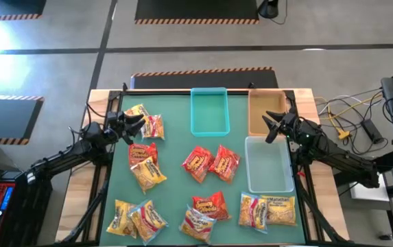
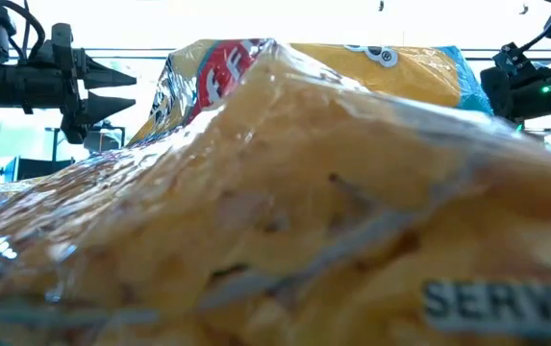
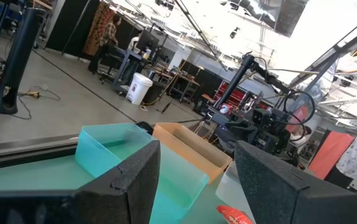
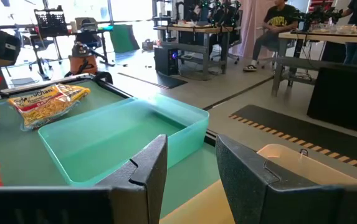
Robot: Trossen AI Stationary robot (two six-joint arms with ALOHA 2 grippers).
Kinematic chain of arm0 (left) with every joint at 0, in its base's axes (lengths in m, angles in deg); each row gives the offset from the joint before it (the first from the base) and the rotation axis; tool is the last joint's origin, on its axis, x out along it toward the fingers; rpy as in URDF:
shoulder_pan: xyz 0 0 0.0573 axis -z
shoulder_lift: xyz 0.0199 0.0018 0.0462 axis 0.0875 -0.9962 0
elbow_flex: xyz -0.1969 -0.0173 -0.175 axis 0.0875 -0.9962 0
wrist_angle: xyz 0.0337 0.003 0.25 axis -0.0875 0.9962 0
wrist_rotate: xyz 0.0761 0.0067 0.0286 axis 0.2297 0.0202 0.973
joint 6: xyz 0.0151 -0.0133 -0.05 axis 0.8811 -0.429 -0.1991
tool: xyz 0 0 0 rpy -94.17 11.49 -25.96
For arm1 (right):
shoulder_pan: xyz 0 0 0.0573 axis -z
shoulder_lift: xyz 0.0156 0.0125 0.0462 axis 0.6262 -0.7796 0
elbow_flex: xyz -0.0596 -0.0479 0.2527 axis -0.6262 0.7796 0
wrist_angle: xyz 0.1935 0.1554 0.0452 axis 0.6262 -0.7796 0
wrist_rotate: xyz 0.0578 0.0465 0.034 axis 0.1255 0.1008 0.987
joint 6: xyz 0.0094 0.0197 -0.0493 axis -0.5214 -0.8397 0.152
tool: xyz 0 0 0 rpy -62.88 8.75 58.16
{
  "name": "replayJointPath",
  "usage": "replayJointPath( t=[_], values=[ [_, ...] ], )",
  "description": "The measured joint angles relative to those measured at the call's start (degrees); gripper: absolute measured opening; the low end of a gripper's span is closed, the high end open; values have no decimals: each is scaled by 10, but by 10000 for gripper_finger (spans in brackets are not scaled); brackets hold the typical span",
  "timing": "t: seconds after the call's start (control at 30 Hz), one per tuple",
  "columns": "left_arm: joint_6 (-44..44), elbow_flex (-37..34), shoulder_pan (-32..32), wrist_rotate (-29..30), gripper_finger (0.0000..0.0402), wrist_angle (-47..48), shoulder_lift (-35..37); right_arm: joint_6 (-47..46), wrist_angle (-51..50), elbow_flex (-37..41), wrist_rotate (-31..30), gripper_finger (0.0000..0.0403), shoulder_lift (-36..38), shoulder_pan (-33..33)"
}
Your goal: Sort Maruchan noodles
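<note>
High view: noodle packets (image 1: 203, 165) lie scattered over the green mat (image 1: 175, 137), none yet in a tray; red ones sit mid-mat, a yellow and red cluster (image 1: 145, 123) lies at the left, more yellow ones line the near edge, and two yellow-white packets (image 1: 268, 209) lie just beside the near end of the clear tray (image 1: 270, 165). Teal tray (image 1: 210, 111) and tan tray (image 1: 266, 110) stand at the far edge, both without packets, as is the clear one. Left gripper (image 1: 136, 121) hovers over the left cluster, fingers part-way apart and holding nothing. Right gripper (image 1: 273, 127) hangs between the tan and clear trays, fingers part-way apart, also holding nothing. Step in hand, as judged: first pick from the left cluster. Advice: choose a packet lying free at the cluster's edge, lower straight down, pinch the crinkled wrapper across a narrow side so that it does not slip, and avoid catching the overlapping neighbour. Assign one colour to each tray. Low view: blocked by a yellow packet (image 2: 285, 202) close to the lens.
</note>
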Motion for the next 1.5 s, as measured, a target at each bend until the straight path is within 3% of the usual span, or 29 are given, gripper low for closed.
replayJointPath(
  t=[1.4,1.5],
  values=[
    [0,0,0,14,190,-10,0,0,0,0,0,128,0,0],
    [-49,0,0,20,190,-22,0,0,0,0,0,128,0,0]
  ],
)
